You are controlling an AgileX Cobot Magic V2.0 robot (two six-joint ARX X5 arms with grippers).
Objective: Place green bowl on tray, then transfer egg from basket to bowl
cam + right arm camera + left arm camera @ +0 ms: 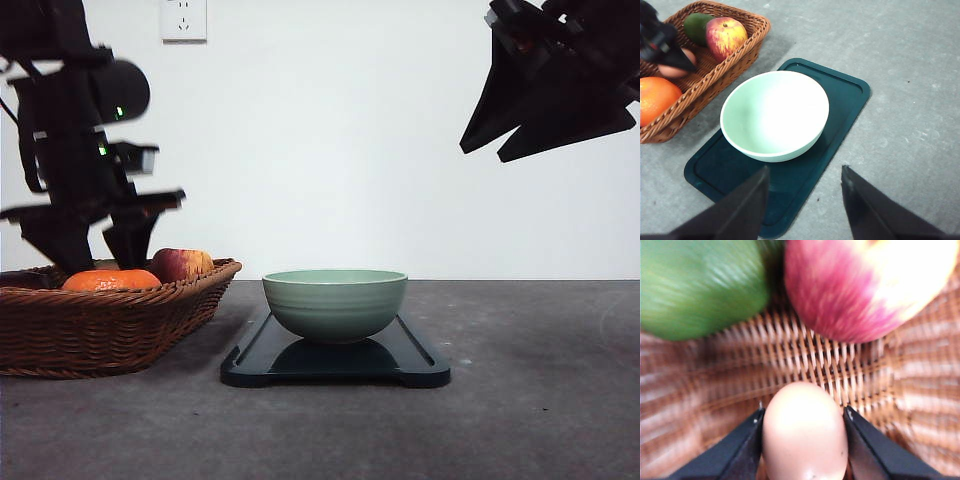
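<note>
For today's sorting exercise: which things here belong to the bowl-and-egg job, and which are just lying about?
Job: green bowl, tray, egg, basket, left gripper.
Lying about: apple, orange fruit, green fruit.

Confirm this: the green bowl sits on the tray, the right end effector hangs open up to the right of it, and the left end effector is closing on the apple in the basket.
Wrong on one point: the left end effector brackets the egg, not the apple, as the left wrist view shows. The green bowl does sit on the tray, the right end effector hangs open up to the right of it, and this is in the basket.
</note>
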